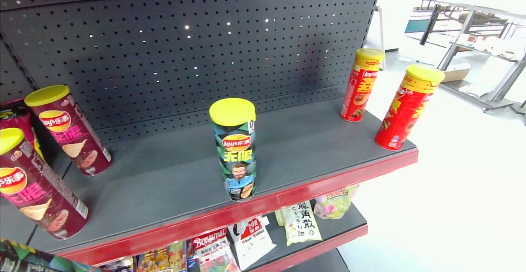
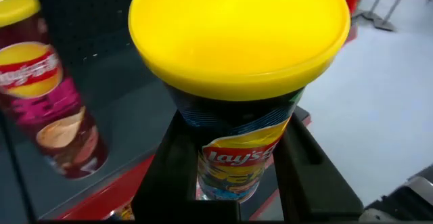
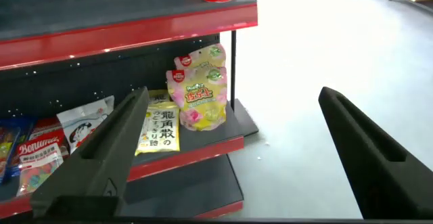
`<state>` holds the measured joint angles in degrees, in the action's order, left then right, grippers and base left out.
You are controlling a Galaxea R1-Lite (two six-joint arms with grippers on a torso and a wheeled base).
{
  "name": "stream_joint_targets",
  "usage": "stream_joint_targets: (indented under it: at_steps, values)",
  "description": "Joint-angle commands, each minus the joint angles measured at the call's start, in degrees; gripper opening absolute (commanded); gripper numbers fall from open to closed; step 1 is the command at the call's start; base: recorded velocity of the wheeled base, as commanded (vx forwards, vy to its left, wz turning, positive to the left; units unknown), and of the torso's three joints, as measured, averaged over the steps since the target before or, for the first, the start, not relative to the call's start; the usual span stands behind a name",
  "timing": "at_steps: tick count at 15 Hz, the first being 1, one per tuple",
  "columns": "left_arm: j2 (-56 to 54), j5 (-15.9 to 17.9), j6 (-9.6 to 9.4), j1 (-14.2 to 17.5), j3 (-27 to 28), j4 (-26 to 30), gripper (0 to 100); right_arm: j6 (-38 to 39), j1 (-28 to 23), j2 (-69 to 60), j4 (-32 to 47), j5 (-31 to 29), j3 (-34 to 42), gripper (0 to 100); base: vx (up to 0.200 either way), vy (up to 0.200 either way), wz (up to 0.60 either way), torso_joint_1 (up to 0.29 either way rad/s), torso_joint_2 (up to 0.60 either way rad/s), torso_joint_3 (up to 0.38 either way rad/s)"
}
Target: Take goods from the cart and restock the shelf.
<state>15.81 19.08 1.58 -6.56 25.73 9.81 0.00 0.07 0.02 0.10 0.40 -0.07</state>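
Chip can (image 2: 237, 163), dark body and yellow lid, sat clamped between the left gripper's (image 2: 240, 180) two black fingers (image 2: 172, 176), one pressed to each side below the lid. Can was upright, at the red front edge of the shelf (image 2: 128, 122). A maroon can (image 2: 51, 109) stood on the shelf board near it.

Right gripper (image 3: 233, 95) had its fingers (image 3: 101, 163) spread wide, nothing between them. It was low, level with the lower shelf (image 3: 183, 153), where snack bags (image 3: 199, 92) lay in a row.

Head view, top shelf (image 1: 164, 181): one dark can (image 1: 236, 153) with a yellow lid stood upright at the middle, close to the red front edge. Two maroon cans (image 1: 68, 128) stood at the left end, one nearer the front, one farther back. Two red cans (image 1: 361, 85) stood at the right end, one by the back wall, the other at the front corner. All were well apart from the dark can. A black pegboard (image 1: 185, 50) formed the back wall. More bags showed on the lower shelf beneath.
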Motion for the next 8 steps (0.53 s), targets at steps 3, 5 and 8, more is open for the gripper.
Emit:
stream_joint_targets:
  at_steps: [3,5,8]
  values:
    - [7.83,2.54,0.00,-0.03,3.45,-0.06,0,0.00,0.01,-0.02,-0.01,0.04,0.07,100,0.000,0.000,0.00,0.000,0.00,0.000]
    - [12.40,2.54,-0.09,-0.03,5.91,-0.23,0,0.00,0.01,-0.02,-0.01,0.04,-0.01,100,0.000,0.000,0.00,0.000,0.00,0.000]
    - [23.30,2.72,-1.50,-0.03,6.79,-8.50,0,0.00,0.01,-0.02,-0.01,0.04,-0.01,100,0.000,0.000,0.00,0.000,0.00,0.000]
